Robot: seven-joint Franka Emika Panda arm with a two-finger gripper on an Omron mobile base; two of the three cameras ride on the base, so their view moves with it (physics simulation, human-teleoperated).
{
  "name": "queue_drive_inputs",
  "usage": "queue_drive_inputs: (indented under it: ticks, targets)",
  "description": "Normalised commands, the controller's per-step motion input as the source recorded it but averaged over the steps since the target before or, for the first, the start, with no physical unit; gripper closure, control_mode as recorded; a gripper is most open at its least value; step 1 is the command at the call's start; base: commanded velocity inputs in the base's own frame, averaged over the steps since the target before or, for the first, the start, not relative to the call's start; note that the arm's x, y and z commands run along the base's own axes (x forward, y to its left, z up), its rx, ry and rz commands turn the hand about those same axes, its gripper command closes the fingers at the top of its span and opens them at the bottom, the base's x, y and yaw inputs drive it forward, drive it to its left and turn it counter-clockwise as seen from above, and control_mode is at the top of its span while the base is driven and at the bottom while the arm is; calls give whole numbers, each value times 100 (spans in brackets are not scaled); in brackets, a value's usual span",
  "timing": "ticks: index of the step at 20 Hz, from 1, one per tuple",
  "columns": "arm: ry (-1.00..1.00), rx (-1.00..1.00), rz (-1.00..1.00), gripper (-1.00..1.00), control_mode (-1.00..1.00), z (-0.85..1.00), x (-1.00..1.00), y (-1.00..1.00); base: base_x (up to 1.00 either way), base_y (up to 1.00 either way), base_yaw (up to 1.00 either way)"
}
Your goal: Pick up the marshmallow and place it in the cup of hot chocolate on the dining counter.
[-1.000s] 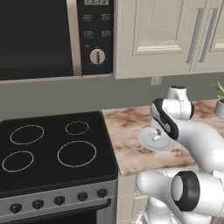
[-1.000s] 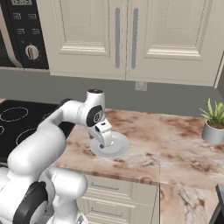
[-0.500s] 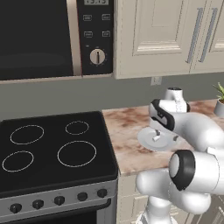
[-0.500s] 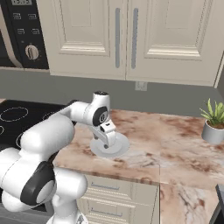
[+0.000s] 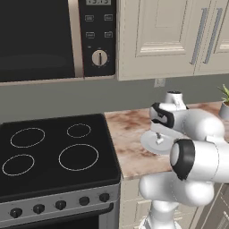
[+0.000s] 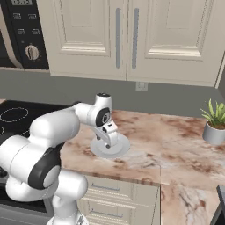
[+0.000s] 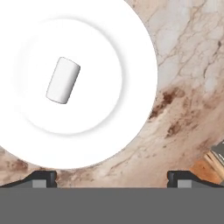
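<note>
Gripper [image 7: 112, 177] jaws stand spread wide and empty above the mottled brown-and-cream stone counter [image 7: 188, 57]. One pale round plate [image 7: 131, 109] lies beneath, and on it one small white cylindrical marshmallow [image 7: 63, 80], up and left of the fingertips in the hand view, its long axis tilted slightly right of upright there.

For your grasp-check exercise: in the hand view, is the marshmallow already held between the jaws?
No, the marshmallow lies loose on the white plate, apart from the wide-open jaws.
</note>
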Motion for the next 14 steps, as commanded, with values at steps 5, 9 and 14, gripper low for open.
queue_drive_inputs:
  ticks: [5, 9, 14]
  targets:
    - [0, 0, 0, -100, -100, -15, 20, 0, 0, 0, 0]
    - [0, 0, -1, -100, -100, -19, 17, -1, 0, 0, 0]
    - [0, 0, -3, -100, -100, -24, 19, 0, 0, 0, 0]
